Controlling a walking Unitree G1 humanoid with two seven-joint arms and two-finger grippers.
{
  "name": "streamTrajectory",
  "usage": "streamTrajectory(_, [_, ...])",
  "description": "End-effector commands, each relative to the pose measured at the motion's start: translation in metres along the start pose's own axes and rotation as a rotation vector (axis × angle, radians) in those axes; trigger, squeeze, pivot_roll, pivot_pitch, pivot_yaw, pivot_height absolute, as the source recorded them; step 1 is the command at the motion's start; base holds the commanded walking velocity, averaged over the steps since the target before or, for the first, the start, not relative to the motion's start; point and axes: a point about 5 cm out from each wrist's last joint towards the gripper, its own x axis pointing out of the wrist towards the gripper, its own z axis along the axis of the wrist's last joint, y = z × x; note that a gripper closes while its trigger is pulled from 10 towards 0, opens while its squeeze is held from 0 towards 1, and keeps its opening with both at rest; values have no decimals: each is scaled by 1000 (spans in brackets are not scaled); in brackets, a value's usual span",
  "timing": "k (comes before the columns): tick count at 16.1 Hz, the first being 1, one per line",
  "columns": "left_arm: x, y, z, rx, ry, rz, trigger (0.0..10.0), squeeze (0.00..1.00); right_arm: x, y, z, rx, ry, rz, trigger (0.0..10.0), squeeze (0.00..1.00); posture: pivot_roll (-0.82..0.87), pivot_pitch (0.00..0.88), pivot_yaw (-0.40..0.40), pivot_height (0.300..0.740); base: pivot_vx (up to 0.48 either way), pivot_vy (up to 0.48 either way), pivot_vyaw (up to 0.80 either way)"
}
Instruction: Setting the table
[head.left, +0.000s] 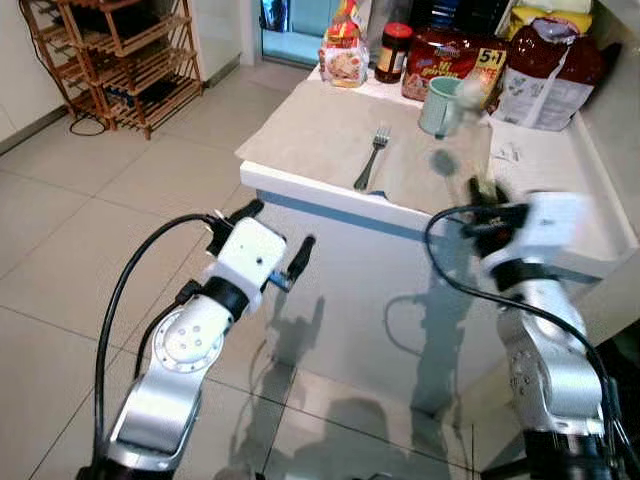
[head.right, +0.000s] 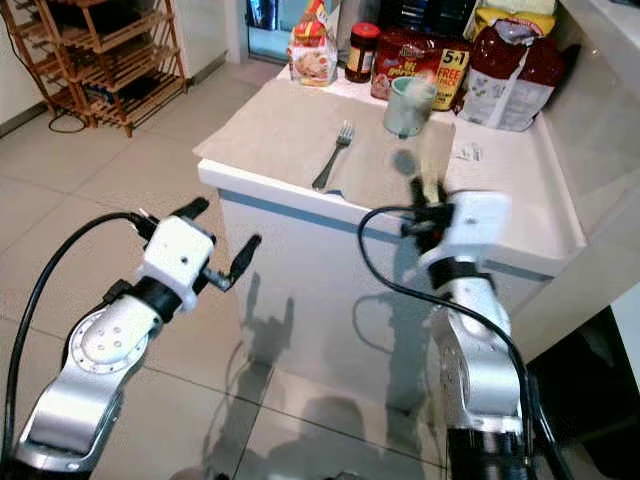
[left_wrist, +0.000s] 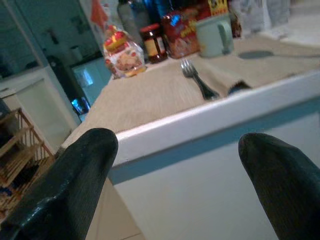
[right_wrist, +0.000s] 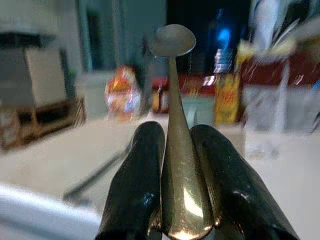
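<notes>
Silver spoon (right_wrist: 177, 150) stands clamped upright in the right gripper (right_wrist: 182, 175), handle down; the fork (head.left: 371, 158) lies ahead and leftward on the beige placemat (head.left: 320, 135), long axis pointing away. Left gripper (left_wrist: 180, 170) hangs released.

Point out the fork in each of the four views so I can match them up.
Left eye view: fork on the beige placemat, upper centre.
Right eye view: fork, upper centre.
Left wrist view: fork above the counter edge.
Right wrist view: blurred dark streak, probably the fork.
Shared landmark: green mug.
</notes>
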Motion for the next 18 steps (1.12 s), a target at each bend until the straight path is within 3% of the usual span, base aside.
streamTrajectory(1, [4,2,1,-37,3,22,10000,0,-4,-4,17,-29,-97,-45,0,0,62,2,-58,740,0,0,0])
streamTrajectory(5, [6,-2,3,-99,-8,44,10000,0,-24,-2,25,-20,-147,-105,0,0,57,17,-50,740,0,0,0])
streamTrajectory(7, [6,0,3,-118,-1,47,10000,0,-26,0,25,-9,-136,-123,0,0,54,29,-44,740,0,0,0])
streamTrajectory(8, [7,3,1,-119,6,51,10000,0,-26,2,19,1,-81,-127,2314,0,52,36,-35,740,0,0,0])
streamTrajectory(9, [7,7,0,-111,19,64,10000,0,-29,4,11,50,-11,-138,9412,0,50,28,-25,740,0,0,0])
streamTrajectory(10, [9,10,0,-129,16,71,10000,0,-29,6,6,64,34,-140,10000,0,43,19,-13,740,0,0,0])
streamTrajectory(18, [23,16,3,-145,7,51,10000,0,-24,10,2,66,128,-142,10000,0,25,33,16,740,-371,0,0])
